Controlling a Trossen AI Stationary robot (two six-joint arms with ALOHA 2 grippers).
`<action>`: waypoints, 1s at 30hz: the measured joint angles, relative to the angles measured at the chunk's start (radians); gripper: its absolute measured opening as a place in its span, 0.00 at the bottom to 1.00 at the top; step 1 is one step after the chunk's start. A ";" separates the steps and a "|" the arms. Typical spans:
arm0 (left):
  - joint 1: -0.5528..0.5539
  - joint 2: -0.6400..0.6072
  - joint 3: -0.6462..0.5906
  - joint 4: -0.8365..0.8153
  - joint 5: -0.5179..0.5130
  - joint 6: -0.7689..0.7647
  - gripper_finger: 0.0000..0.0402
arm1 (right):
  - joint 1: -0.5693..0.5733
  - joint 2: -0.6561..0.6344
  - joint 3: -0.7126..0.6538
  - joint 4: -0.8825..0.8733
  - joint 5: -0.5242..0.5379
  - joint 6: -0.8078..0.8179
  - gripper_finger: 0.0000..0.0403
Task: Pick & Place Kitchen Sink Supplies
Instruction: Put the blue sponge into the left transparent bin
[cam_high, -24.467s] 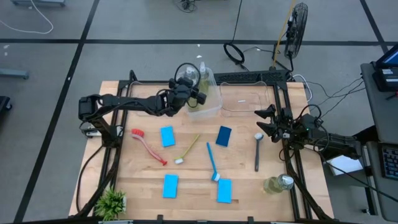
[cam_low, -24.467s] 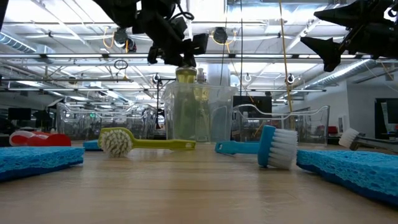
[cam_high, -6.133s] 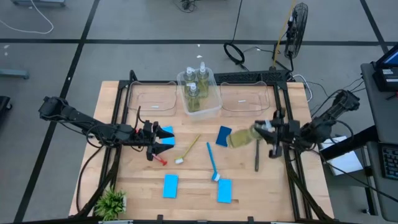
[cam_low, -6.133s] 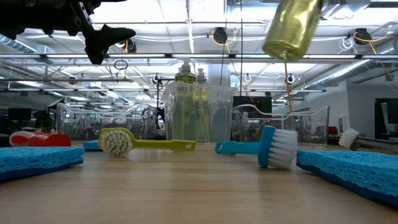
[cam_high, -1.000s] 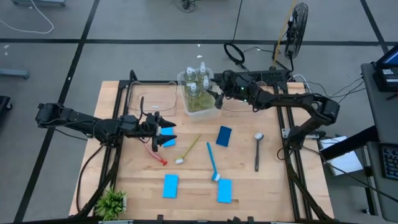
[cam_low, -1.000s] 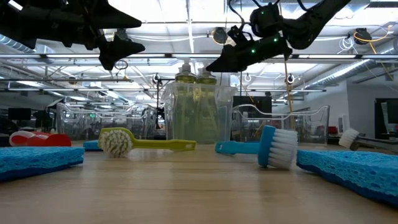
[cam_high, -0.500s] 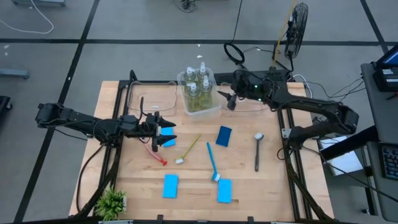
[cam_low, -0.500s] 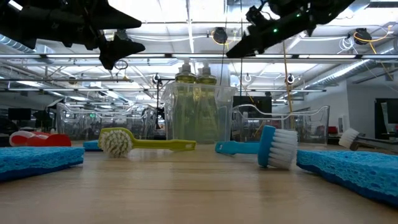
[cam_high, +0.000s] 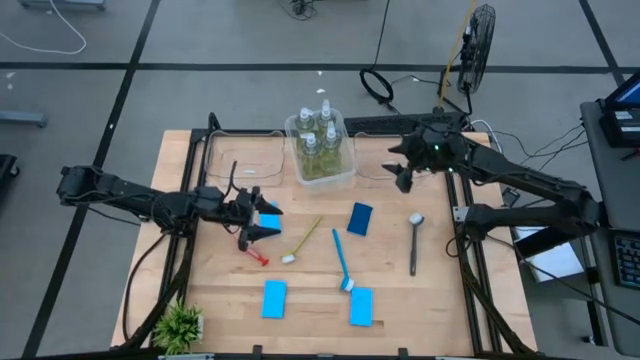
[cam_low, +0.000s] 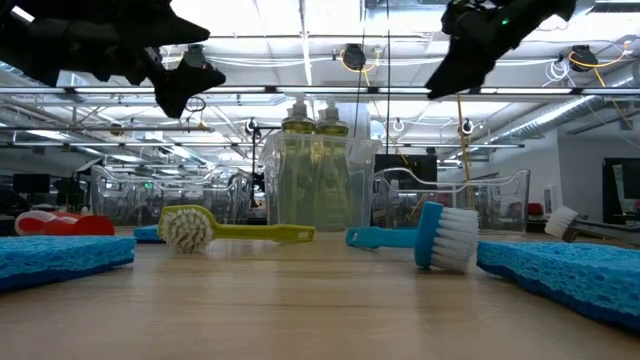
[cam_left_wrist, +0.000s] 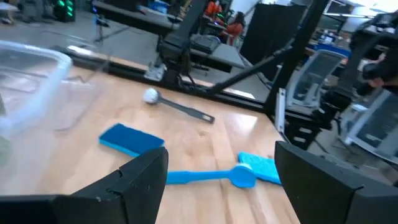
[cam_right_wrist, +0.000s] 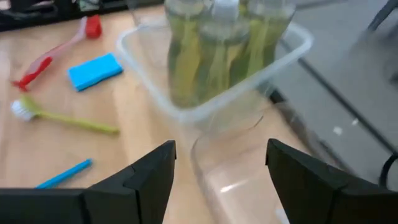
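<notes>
Four pump bottles (cam_high: 320, 140) standing upright in the middle clear bin (cam_high: 343, 170) at table's far edge, packed close together. Empty clear bins flanking it: left bin (cam_high: 225, 160), right bin (cam_high: 385, 172).

Right gripper (cam_high: 400, 172) hovering above the right bin, just beside the bottles' bin, fingers spread wide, gripping nothing. Wrist view confirming: fingers (cam_right_wrist: 146, 180) apart w/ bare bin wall between.

Left gripper (cam_high: 258, 228) hanging over table's left-centre, above the red brush (cam_high: 240, 238) and just beside a blue sponge (cam_high: 268, 214); jaws apart, empty. Low view showing it well above the tabletop.

Remaining on open wood: yellow-green brush (cam_high: 303, 240) lying diagonal near centre, dark blue sponge (cam_high: 360, 218) beside it, blue brush (cam_high: 341, 262) pointing toward the near edge, grey brush (cam_high: 414, 243) near the right rail. Two blue sponges near the front edge: (cam_high: 274, 298) and (cam_high: 361, 306). Potted plant (cam_high: 180, 325) sitting at front-left corner.

Bare wood lying between the items at centre and right.
</notes>
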 joint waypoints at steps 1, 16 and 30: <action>0.000 0.000 -0.002 0.000 0.012 -0.003 0.74 | 0.012 -0.012 0.000 -0.020 0.000 0.025 0.59; 0.026 0.000 -0.004 0.000 0.202 0.021 0.74 | 0.229 -0.060 0.000 -0.104 -0.092 0.462 0.59; 0.026 0.000 -0.005 -0.062 0.241 -0.022 0.74 | 0.382 0.052 -0.001 -0.104 -0.178 0.951 0.59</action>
